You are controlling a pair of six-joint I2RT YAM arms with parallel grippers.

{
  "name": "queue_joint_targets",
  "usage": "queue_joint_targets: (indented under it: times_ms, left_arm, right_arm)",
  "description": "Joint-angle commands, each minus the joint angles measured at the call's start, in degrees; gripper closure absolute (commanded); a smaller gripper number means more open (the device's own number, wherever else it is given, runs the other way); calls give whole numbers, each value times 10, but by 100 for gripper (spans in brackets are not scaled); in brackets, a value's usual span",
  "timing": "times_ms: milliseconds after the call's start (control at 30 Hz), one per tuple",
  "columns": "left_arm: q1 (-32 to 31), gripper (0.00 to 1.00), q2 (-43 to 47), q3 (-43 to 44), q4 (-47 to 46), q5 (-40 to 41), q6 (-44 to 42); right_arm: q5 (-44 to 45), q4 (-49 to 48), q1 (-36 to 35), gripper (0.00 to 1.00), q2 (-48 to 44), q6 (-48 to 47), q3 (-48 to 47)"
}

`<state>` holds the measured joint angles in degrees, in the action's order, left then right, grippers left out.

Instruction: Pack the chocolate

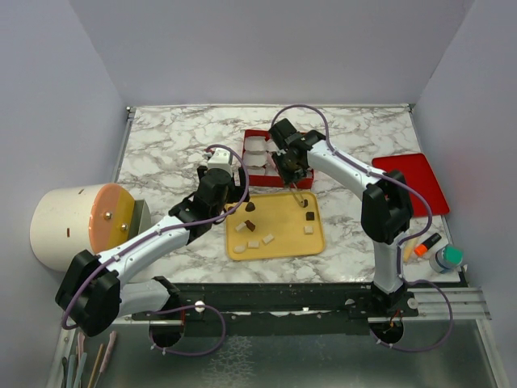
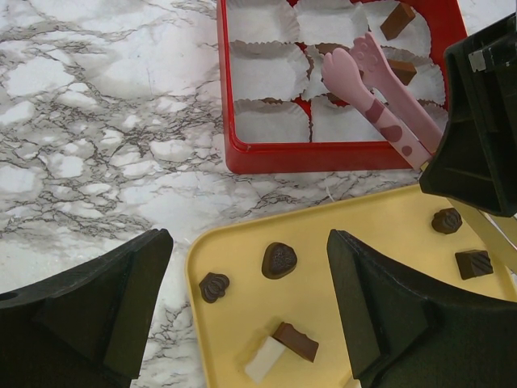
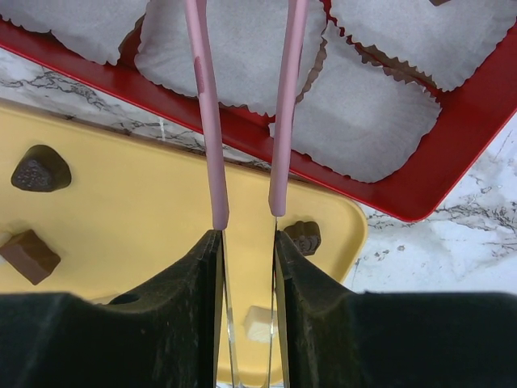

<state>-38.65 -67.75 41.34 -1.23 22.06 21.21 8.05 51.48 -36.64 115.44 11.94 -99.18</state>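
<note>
Left gripper [image 2: 246, 242]: jaws spread wide and holding nothing. It hangs over the 10 o'clock corner of the flat yellow plastic tray [image 2: 234, 331], with bare tray and marble-patterned table [image 2: 97, 121] showing between the black fingers.

Right gripper [image 3: 246, 242]: jaws drawn close, pinching the pink plastic tongs [image 3: 202, 121] by their handle end. The two tong arms sit side by side with a narrow gap between them.

Tongs: they reach from the gripper toward 12 o'clock, across the tray's far edge and over the red square box [image 2: 323, 155]. In the left wrist view the paw-shaped head lies over the white pleated paper cups [image 2: 271, 121]. Whether the head grips a piece cannot be told.

Chocolate [image 2: 279, 260]: most pieces lie on the yellow tray. A heart-shaped one and a swirled one sit near its 10 o'clock corner, and a brown block touches a cream-white block [image 2: 265, 360] at 6 o'clock of them. A domed piece and a square piece lie toward 3 o'clock. Two brown blocks already sit in cups in the box, one at its far right and one just beside the tong head.

Box: at 12 o'clock of the tray, close to its far edge. Most of its cups are empty.

Flat red lid [image 1: 412, 182]: on the table at 2 o'clock of the tray, well apart from it.
</note>
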Motion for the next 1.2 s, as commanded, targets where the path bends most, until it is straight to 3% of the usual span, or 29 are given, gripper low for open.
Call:
queue_joint_targets:
  times_ms: [0,1167]
  left_arm:
    - [1,12,-4,-9,-9,-4,4]
    - [2,12,-9,-8,-13,-12,4]
  right_arm:
    - [-8,-7,4,68,4,-4,-14]
    - [-10,-1,7,59,13,-7,-31]
